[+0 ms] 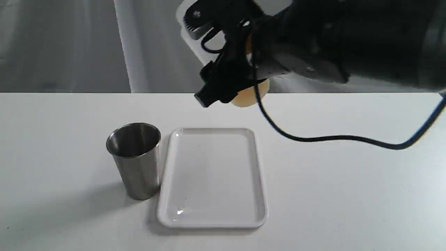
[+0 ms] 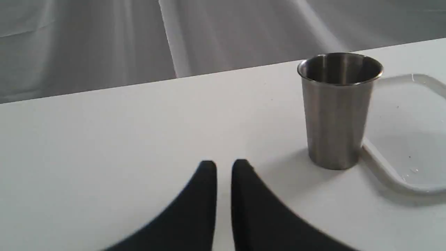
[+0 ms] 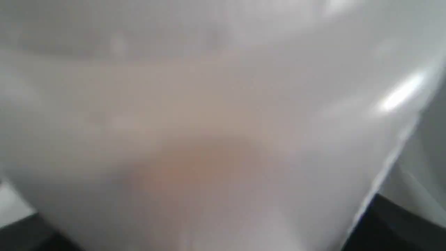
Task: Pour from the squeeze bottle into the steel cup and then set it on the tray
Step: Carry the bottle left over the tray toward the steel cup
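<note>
The squeeze bottle (image 1: pixel 249 96) hangs in the air above the table's far edge, behind the tray, with my right gripper (image 1: pixel 230 91) shut on it; part of its whitish body and its amber-tinted lower end show past the black arm. Up close in the right wrist view, the bottle (image 3: pixel 216 115) is a whitish, amber-tinted blur, with dark fingers (image 3: pixel 386 226) at its sides. The steel cup (image 1: pixel 134 160) (image 2: pixel 338 108) stands upright just left of the white tray (image 1: pixel 212 223) (image 2: pixel 386 166), which has nothing on it. My left gripper (image 2: pixel 224 167) rests low over the table, away from the cup, fingers nearly together and holding nothing.
A black cable (image 1: pixel 331 138) from the right arm sags over the table to the right of the tray. The white table (image 1: pixel 52 139) ends at a far edge in front of a grey curtain (image 1: pixel 62 42).
</note>
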`<state>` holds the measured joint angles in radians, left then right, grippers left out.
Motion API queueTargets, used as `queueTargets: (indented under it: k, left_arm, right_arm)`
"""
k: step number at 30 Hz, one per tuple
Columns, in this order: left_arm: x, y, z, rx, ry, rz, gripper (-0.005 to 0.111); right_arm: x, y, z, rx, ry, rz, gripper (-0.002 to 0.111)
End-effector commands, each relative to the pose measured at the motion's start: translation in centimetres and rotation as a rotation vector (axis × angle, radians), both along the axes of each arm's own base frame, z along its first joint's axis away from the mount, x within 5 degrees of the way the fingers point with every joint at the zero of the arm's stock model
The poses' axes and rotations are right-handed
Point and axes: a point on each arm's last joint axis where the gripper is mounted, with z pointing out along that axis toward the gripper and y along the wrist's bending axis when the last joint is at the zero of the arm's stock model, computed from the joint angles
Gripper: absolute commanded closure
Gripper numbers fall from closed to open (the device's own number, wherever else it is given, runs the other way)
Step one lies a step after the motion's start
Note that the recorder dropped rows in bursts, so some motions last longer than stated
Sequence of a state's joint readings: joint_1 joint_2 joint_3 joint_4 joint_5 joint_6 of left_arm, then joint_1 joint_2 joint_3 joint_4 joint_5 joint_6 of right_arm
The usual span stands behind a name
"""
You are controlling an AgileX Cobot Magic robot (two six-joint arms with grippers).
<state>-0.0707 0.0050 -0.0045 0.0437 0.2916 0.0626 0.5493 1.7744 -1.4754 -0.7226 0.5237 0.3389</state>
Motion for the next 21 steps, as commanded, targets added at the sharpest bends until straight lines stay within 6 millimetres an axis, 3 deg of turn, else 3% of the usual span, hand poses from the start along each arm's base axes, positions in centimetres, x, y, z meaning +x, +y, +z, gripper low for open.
queueTargets:
  k: [1, 13, 21]
  left_arm:
    - [0.0, 0.0, -0.1, -0.002, -0.007, -0.003, 0.098]
    - [0.0, 0.0, -0.1, -0.002, -0.007, -0.003, 0.098]
    - [0.0, 0.0, -0.1, -0.002, -0.007, -0.003, 0.098]
  right_arm:
    - [0.3, 1.9, 0.0, -0.062, -0.023, 0.027, 0.070]
    - [1.0, 6.5, -3.2, -0.244, 0.005, 0.070, 0.070]
    - [0.4, 7.1, -3.5, -0.298, 0.013, 0.067, 0.070]
